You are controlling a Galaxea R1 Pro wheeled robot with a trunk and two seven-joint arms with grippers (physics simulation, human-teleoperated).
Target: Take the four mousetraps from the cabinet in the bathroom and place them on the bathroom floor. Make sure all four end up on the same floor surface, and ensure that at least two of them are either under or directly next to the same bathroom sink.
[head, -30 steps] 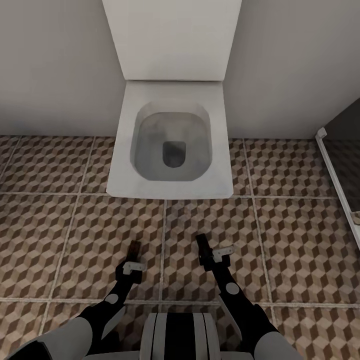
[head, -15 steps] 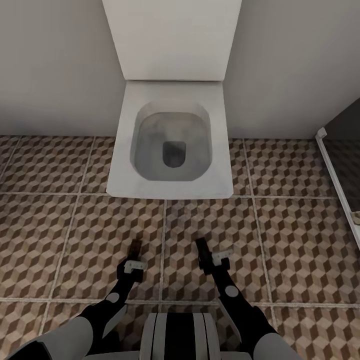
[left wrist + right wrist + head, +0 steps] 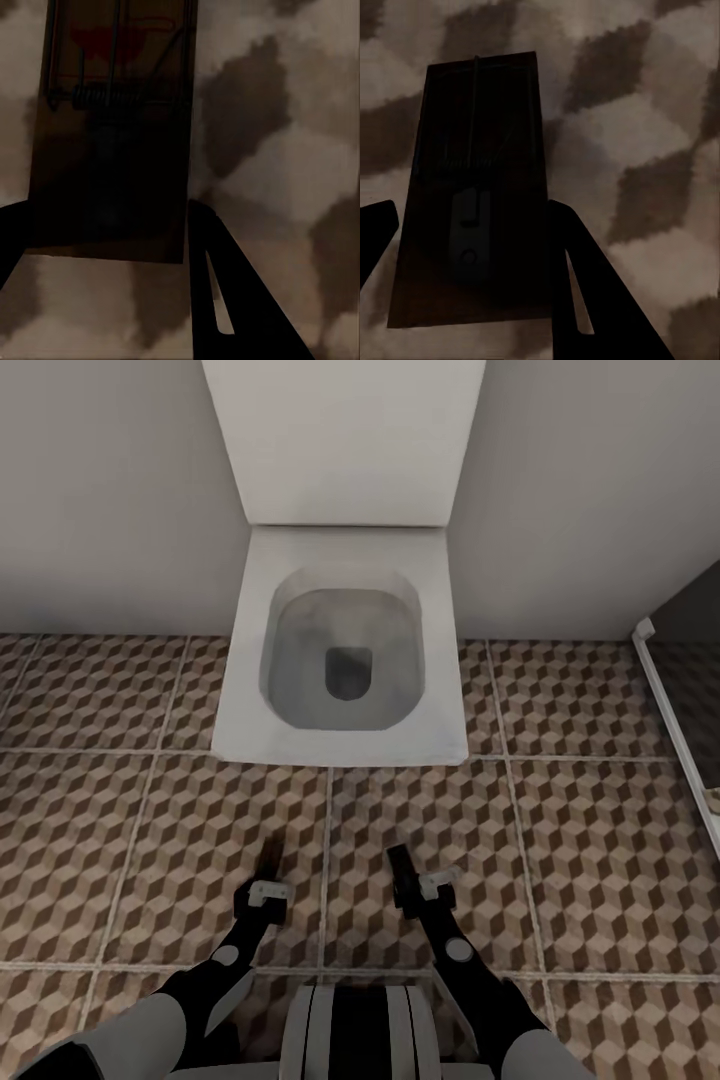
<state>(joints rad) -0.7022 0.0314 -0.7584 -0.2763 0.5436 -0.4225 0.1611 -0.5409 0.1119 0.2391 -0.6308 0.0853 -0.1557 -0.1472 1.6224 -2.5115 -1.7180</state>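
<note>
Dark wood slabs, one per claw: the left gripper [image 3: 270, 857] is clamped on a mousetrap [image 3: 112, 127], the right gripper [image 3: 400, 865] on another trap [image 3: 472, 202], both hanging low over the floor [image 3: 560, 860] in front of the toilet [image 3: 340, 650]. No sink around here, so I'd say dropping them now risks missing the sink rule. A loose pinch could also let one slide out mid-drive.
</note>
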